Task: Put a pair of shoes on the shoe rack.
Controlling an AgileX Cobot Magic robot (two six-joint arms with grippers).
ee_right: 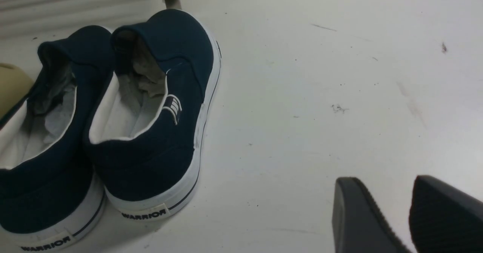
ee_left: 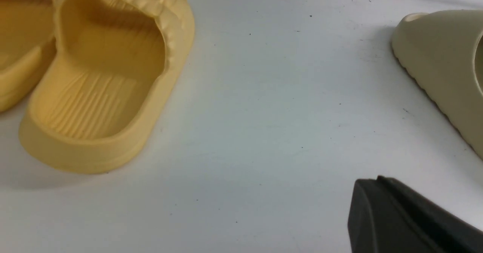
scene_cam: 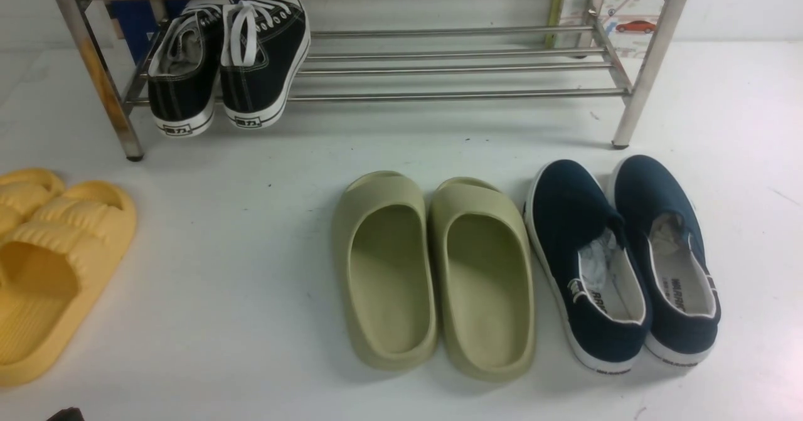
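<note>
The two black sneakers with white laces, left point(scene_cam: 185, 76) and right point(scene_cam: 263, 63), sit side by side on the lower shelf of the steel shoe rack point(scene_cam: 452, 95), at its left end, with their heels overhanging the front rail. The rack's left leg point(scene_cam: 100, 69) shows an orange reflection. My left gripper point(ee_left: 377, 179) is shut and empty, low over the white floor between the yellow and olive slides. A dark tip of it shows at the bottom edge of the front view point(scene_cam: 66, 415). My right gripper point(ee_right: 385, 185) is open and empty, over bare floor beside the navy shoes.
A pair of yellow slides point(scene_cam: 56, 264) lies front left and also shows in the left wrist view point(ee_left: 105, 79). Olive slides point(scene_cam: 433, 270) lie in the middle, and navy slip-ons point(scene_cam: 621, 258) to their right, also in the right wrist view point(ee_right: 151, 113).
</note>
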